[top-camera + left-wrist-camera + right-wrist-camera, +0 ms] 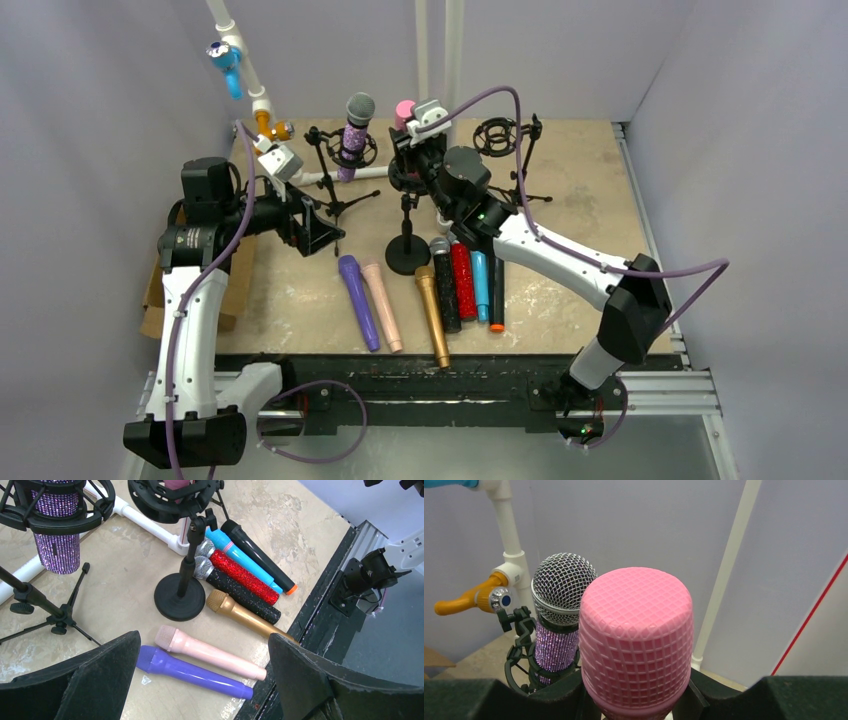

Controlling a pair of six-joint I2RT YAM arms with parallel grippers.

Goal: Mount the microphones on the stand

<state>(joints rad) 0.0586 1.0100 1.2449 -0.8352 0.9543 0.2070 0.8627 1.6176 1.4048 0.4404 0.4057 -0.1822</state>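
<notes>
My right gripper is shut on the pink microphone just under its head, holding it upright in the middle stand's shock mount. A purple glitter microphone with a grey mesh head stands in the left stand. On the table lie purple, peach, gold, black glitter, red glitter, blue and black microphones. My left gripper is open and empty, above the purple and peach ones.
A third stand with an empty shock mount is at the back right. The middle stand's round base sits by the microphone heads. Tripod legs spread at the left. A white pipe frame carries blue and orange taps. A cardboard box sits at the left edge.
</notes>
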